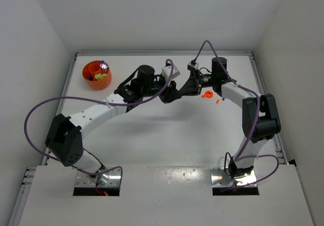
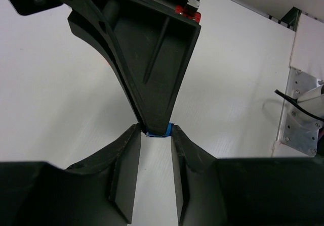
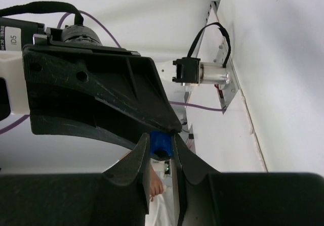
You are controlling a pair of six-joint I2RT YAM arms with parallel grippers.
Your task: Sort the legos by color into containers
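1. Tight pinch by the right tool (image 3: pixel 160 144) on a blue brick (image 3: pixel 161 147), with one finger on each side of it.
2. Brick held up off the desk (image 1: pixel 167 135), not lying on it.
3. Tip to tip with the left tool (image 2: pixel 155 131), pointing in from the other side.
4. Left tool's fingers (image 2: pixel 126 155) set one on each side of the same blue brick, very close to it.
5. Cannot tell whether squeezing the brick or only sitting beside it.
6. Both tools together near the back middle of the desk.
7. Just beside the right arm (image 1: pixel 238 92), lying on the desk: a round orange piece with a hole in it and a much smaller orange bit (image 1: pixel 218 101).
8. Well off to the left, near the back left corner: a round orange bowl (image 1: pixel 94 84), standing upright on the desk.
9. Inside the bowl: a yellow brick (image 1: pixel 102 76) and a few more little bricks, too small to tell apart.
10. Purple cables (image 1: pixel 35 116) looping out from both arms.
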